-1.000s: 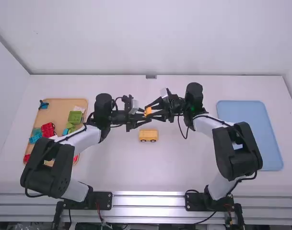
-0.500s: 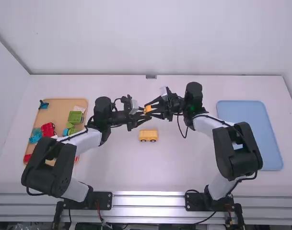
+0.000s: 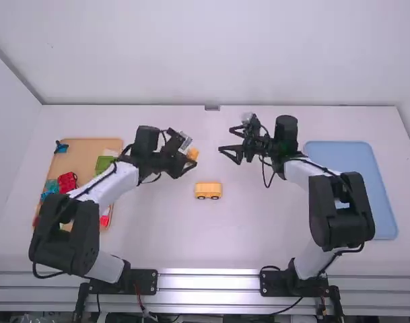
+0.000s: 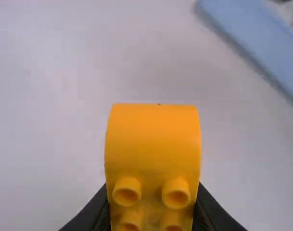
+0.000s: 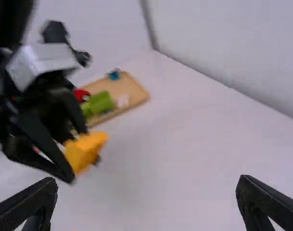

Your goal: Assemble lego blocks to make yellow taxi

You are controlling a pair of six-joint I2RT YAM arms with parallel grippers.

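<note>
1. The curved yellow Lego block is clamped in the left end effector, above the desk.
2. The wheeled yellow Lego base sits midway between the desk's side edges.
3. The right end effector is spread wide, empty.

Your curved block is bright orange-yellow all over, studs included; the wheeled block is a softer yellow with dark wheels. You have black end effectors, a pale pinkish-white tabletop, a plain light-blue tray and a tan tray bearing green, red and teal blocks.
</note>
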